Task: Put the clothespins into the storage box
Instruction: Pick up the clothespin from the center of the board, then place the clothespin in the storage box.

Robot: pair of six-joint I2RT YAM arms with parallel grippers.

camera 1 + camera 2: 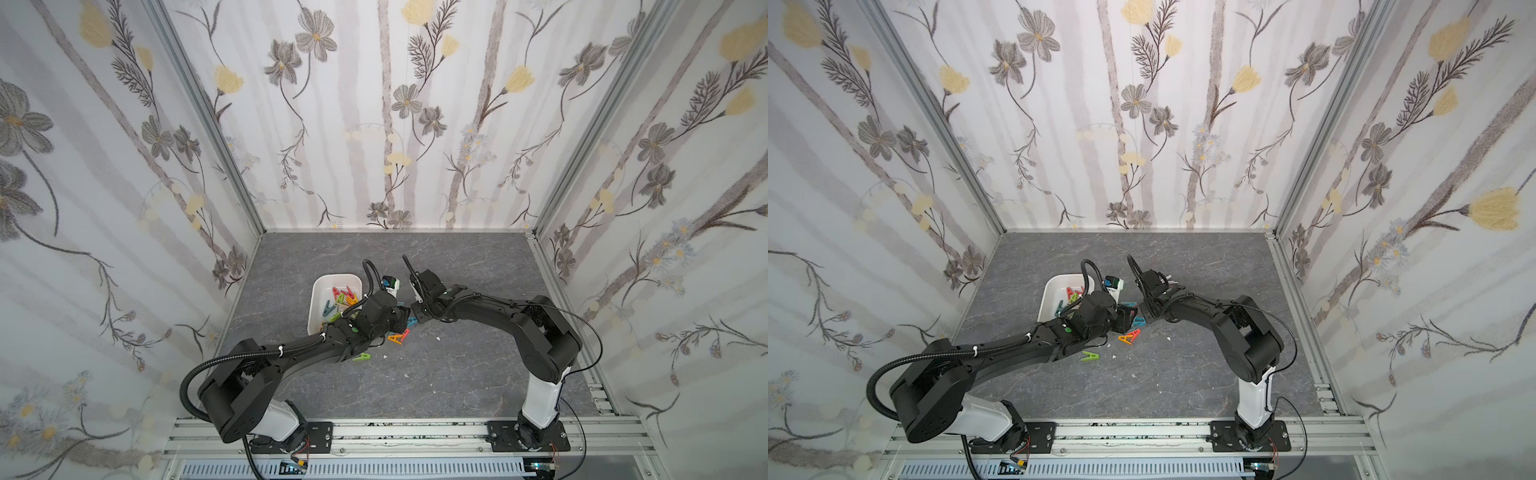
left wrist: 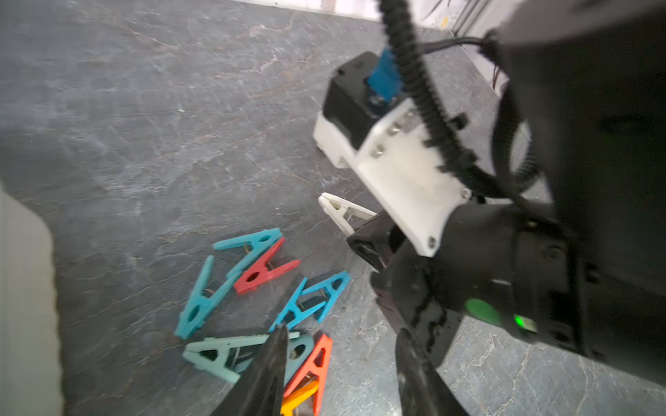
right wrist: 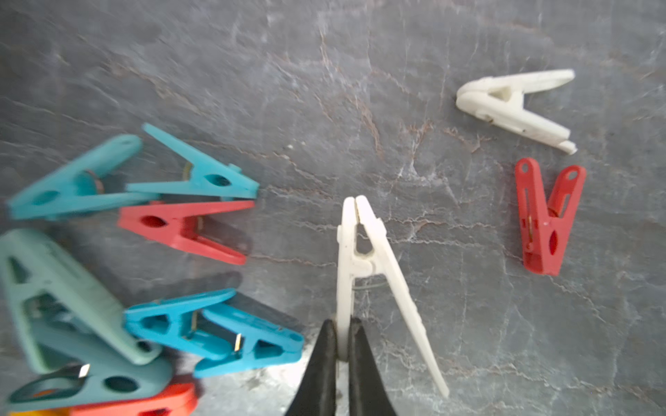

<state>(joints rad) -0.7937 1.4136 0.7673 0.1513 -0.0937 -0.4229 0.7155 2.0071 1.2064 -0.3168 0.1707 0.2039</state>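
The storage box (image 1: 321,293) already holds a heap of coloured clothespins (image 1: 343,298) against its right wall. The left arm (image 1: 291,353) reaches across the box's near right corner. The left fingers (image 2: 268,367) stand spread with nothing between them, poised over the loose clothespins (image 2: 252,273), a tangle of teal, blue, red and orange on the worktop (image 1: 457,374) just right of the box. Further right of the box, the right fingers (image 3: 324,363) are pressed together on one handle leg of a white clothespin (image 3: 364,252). Its long axis runs straight out in line with those fingers, with the closed nose pointing away from them and the free leg splayed to one side. Whether it has left the worktop I cannot tell. The box lies to the robot's left of this grip, beyond the tangle and the left wrist, so the carry probably has to rise over both. The left arm is the nearer to the box. Beyond the held pin from the tangle, and so, I judge, farther from the box, lie another white clothespin (image 3: 515,108) and a red clothespin (image 3: 549,216), both untouched.
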